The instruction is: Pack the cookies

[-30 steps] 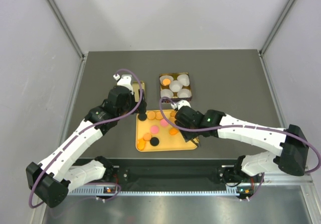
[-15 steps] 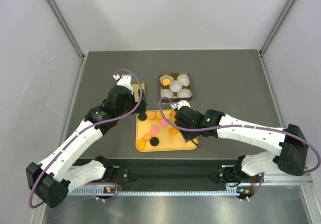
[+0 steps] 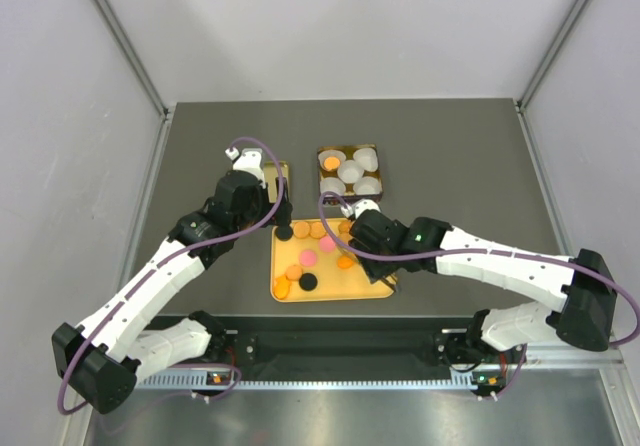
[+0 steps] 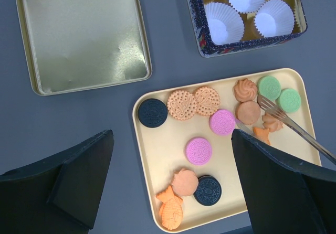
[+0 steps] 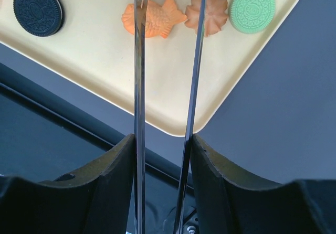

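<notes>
Clamping slim steel tongs [image 5: 139,61] in the right gripper [image 5: 164,166] — fingers pressed on both blades, blades parted toward the tips. Reaching in over the near right corner of the cream tray [image 5: 100,71], forked tip above the orange fish-shaped cookie [image 5: 152,18], other blade crossing the orange flower-shaped cookie [image 5: 210,14]; cannot tell whether either blade touches. Holding nothing in the left gripper [image 4: 171,155], spread wide and hovering just off the tray's far left corner.

Finding nearly all the cookies [image 4: 198,151] on the tray: black sandwich ones at its far left corner and near edge, two pink in the middle, patterned tan ones along the far edge, green ones at the far right corner. Just beyond the tray's far edge, a blue-walled tin [image 4: 201,34] with white paper cups [image 4: 223,27] inside, and one orange cookie [image 3: 330,163] already in a cup. Beyond the tray's far left corner, the empty gold lid [image 4: 84,34].

Judging the risks:
- Closing on fish and flower together, close as they lie, and lifting two or flicking one off the tray's right rim.
- Squeezing too lightly and dropping a cookie short of the tin wall.
- Pressing into a light paper cup and tipping it.
- Crowding the left gripper over the same tray.
</notes>
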Controlling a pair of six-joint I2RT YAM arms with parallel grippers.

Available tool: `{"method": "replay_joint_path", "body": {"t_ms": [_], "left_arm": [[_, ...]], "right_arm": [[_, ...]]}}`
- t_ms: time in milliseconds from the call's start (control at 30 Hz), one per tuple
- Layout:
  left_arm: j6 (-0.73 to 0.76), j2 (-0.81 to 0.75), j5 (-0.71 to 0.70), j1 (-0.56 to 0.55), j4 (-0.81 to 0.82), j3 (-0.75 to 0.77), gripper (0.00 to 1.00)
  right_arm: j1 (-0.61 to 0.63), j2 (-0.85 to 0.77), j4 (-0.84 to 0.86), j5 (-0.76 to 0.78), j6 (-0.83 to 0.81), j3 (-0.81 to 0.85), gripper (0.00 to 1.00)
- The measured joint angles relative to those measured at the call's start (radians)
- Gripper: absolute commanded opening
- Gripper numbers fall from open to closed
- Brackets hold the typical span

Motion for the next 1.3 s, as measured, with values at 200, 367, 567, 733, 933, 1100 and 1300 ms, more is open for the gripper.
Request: {"method": "replay_joint_path", "body": {"t_ms": [200,367,567,733,933,1100,1300], "left_arm": [[0.0,0.0,0.0,0.0,0.0,0.0,0.99],[0.0,0.0,0.0,0.0,0.0,0.0,0.99],[0.0,0.0,0.0,0.0,0.0,0.0,0.99],[0.0,0.0,0.0,0.0,0.0,0.0,0.99],[0.0,0.0,0.0,0.0,0.0,0.0,0.99],[0.0,0.0,0.0,0.0,0.0,0.0,0.99],[0.0,0.0,0.0,0.0,0.0,0.0,0.99]], "right_arm": [[-0.018,0.0,0.001,-0.021,-0.002,0.0,0.44],[-0.05,0.0,0.002,-0.056,-0.008,0.0,0.42],[-0.073,0.0,0.004,-0.082,-0.021,0.0,0.42],[-0.089,0.0,0.004,-0.095,-0.028,-0.002,0.42],[-0.103,0.0,0.006,-0.106,-0.029,-0.007,0.41],[-0.114,-0.006,0.012,-0.121,-0.03,-0.033,0.41],[-0.141,-0.027,0.014,-0.144,-0.03,-0.054,0.41]]}}
